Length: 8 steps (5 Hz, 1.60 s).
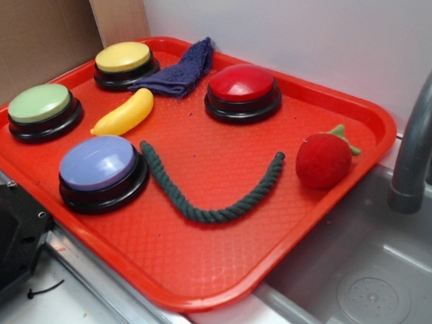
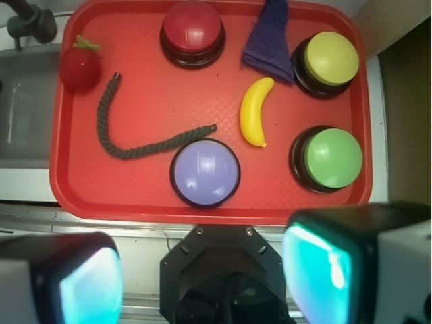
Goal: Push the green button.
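The green button [image 1: 40, 107] with a pale green domed top on a black base sits at the left edge of the red tray [image 1: 215, 277]. From the wrist camera, high above, the green button [image 2: 329, 158] lies at the right side of the tray [image 2: 135, 202]. My gripper [image 2: 202, 277] hovers over the robot base, outside the tray's near edge, well short of the button. It is open, with a wide gap between its teal pads [image 2: 317, 266] and nothing held. The gripper is out of the exterior view.
On the tray also sit a yellow button [image 1: 125, 63], a red button [image 1: 243, 90], a blue-lavender button [image 1: 101, 171], a toy banana [image 1: 124, 113], a dark blue cloth [image 1: 179, 70], a green rope [image 1: 214, 195] and a red strawberry [image 1: 324, 159]. A sink [image 1: 370, 284] and faucet [image 1: 425, 125] stand right.
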Available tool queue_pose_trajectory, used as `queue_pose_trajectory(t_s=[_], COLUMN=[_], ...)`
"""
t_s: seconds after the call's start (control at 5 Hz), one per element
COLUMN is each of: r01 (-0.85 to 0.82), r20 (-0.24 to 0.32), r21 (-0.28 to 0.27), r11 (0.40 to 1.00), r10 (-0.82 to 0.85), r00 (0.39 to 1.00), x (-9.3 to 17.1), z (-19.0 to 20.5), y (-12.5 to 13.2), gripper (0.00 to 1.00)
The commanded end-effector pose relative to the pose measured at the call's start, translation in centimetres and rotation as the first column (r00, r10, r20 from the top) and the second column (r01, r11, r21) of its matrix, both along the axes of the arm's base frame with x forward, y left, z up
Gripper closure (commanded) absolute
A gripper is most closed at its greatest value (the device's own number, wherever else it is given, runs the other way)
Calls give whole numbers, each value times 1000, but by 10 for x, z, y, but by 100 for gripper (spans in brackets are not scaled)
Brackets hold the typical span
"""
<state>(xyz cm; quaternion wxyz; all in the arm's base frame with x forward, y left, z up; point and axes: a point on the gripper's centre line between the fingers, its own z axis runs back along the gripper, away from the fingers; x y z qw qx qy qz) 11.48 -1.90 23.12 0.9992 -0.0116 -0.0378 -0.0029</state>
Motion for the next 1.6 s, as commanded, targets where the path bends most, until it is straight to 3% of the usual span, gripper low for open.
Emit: queue_pose_trajectory(t_s=[0.0, 0.2, 0.6, 1.4], r01=[-371, -475, -493, -465], r20=[30, 47, -46, -86], r21=[25, 45, 141, 171], r11=[928, 879, 858, 869], r10=[370, 474, 503, 484], r00=[929, 880, 863, 871], x=[47, 47, 36, 45], z=[-37, -63, -129, -174], y=[73, 100, 147, 163], gripper=[0, 0, 0, 0])
